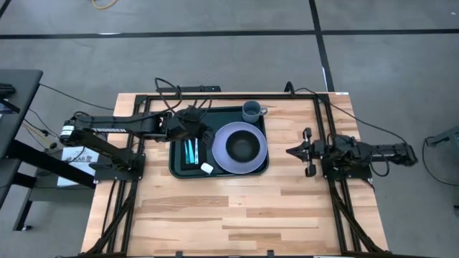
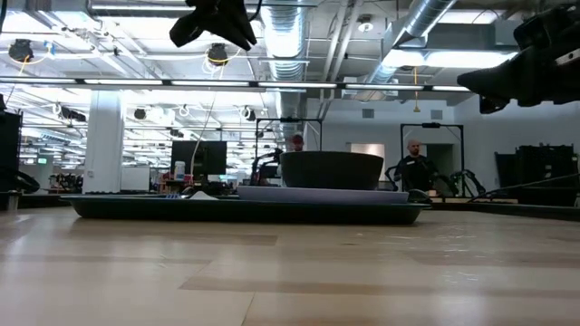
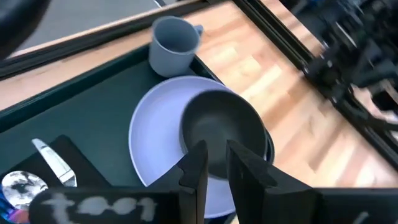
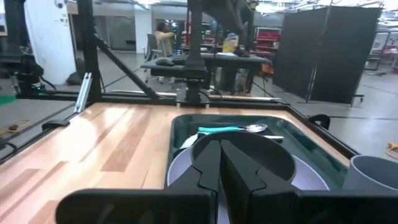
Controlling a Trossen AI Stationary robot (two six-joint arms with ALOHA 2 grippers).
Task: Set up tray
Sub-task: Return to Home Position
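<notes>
The dark green tray (image 1: 179, 136) lies at the table's far middle. On it a lavender plate (image 1: 220, 152) carries a dark bowl (image 1: 242, 146). A grey-blue mug (image 1: 252, 111) stands in the tray's far right corner. A black napkin (image 1: 182, 162) on the tray's left part holds teal-handled cutlery (image 1: 191, 150). My left gripper (image 1: 203, 131) hovers high above the tray (image 3: 93, 93), empty, with only a narrow gap between its fingers (image 3: 216, 167). My right gripper (image 1: 290, 151) is shut and empty, above the table to the right of the tray (image 4: 186, 124).
A small white piece (image 1: 206, 168) lies at the tray's near edge. Black frame rails (image 1: 326, 129) run along the table's sides and far edge. Bare wood (image 1: 237, 215) stretches in front of the tray. People show in the room beyond the table (image 2: 415, 163).
</notes>
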